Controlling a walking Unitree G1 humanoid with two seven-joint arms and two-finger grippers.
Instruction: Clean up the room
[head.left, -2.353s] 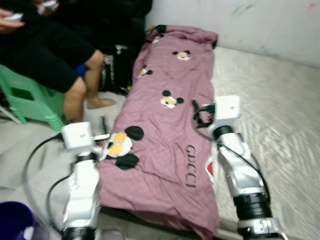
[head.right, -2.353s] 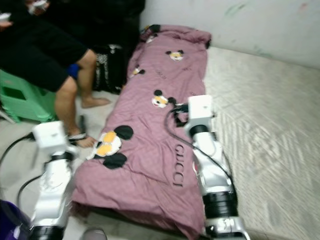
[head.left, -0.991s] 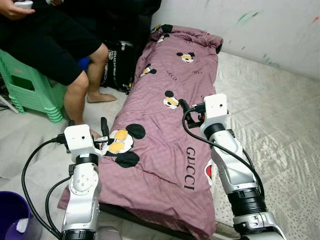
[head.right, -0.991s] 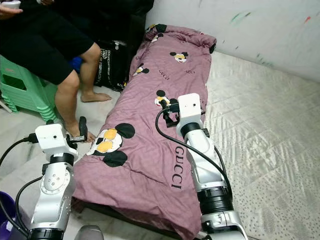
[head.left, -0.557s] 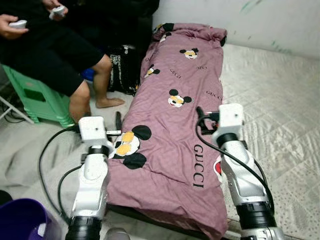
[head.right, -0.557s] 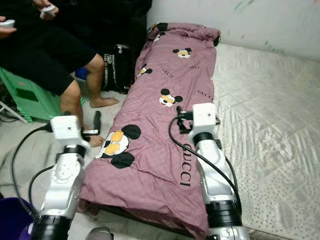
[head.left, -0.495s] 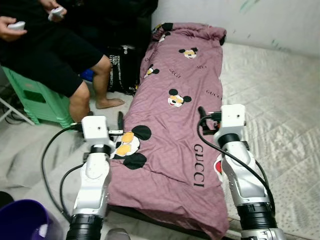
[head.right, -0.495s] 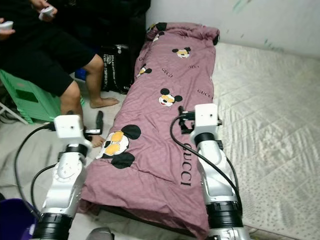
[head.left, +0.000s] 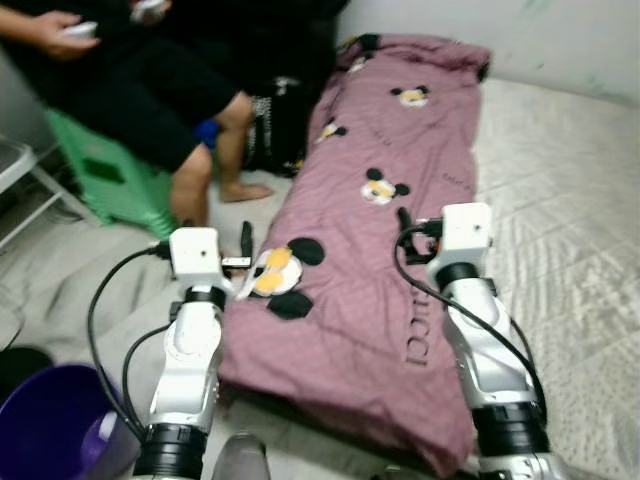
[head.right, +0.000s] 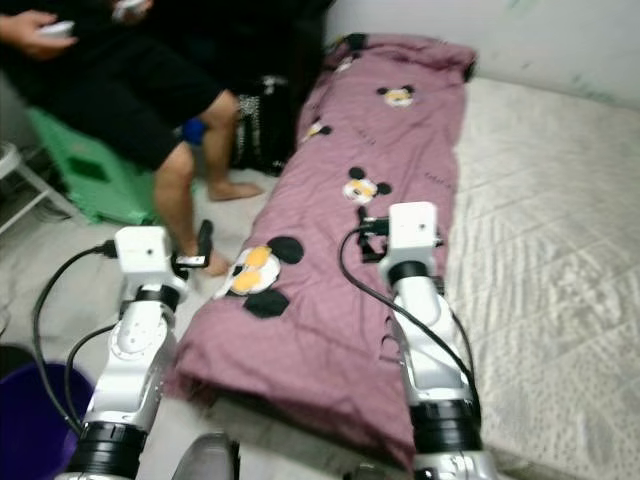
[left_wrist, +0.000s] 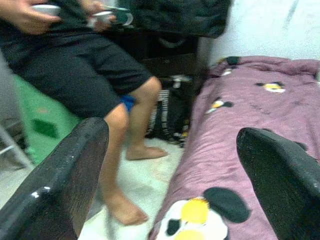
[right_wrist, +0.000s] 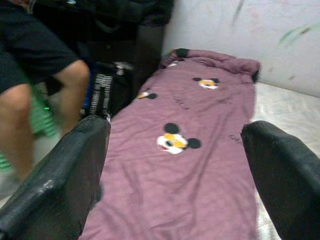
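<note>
Beside the left arm, purple bucket (head.left: 55, 425), contents unclear, both grippers spread.

- On the mauve-pink cotton quilt with cartoon mouse heads (head.left: 400, 200), dark letters run along the cloth near the right arm; "UCCI" can be read in the left eye view, the first letter is hidden.
- The black bag with white print (head.left: 272, 130) beside the quilt carries white lettering, too blurred to read.
</note>
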